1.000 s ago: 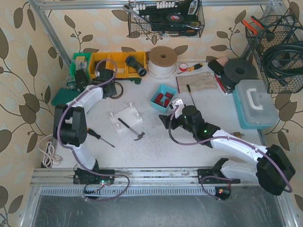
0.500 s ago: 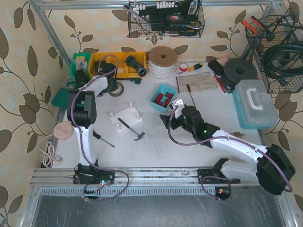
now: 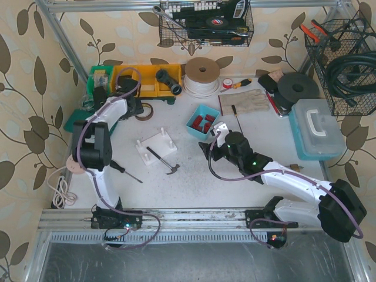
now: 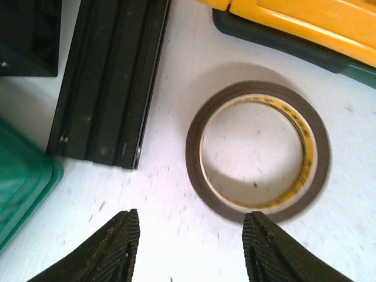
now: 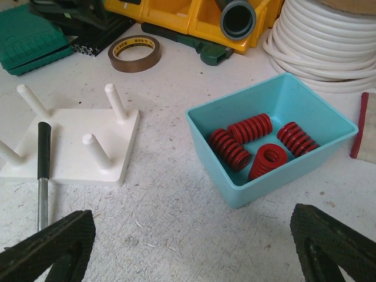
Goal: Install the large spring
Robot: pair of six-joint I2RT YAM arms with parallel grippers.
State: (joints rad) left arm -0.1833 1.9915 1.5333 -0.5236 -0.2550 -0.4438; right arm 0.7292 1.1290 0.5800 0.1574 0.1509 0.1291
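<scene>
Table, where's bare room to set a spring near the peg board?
Bare: the strip between the white peg board and the blue bin, and the near stretch in front of the hammer. Crowded: the back edge by yellow bins, tape roll, cable coil.

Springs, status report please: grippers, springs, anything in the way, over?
Left gripper open, empty, above tape roll. Right gripper open, empty, facing blue bin. Red springs in bin, none on peg board. Hammer handle lies across peg board.
</scene>
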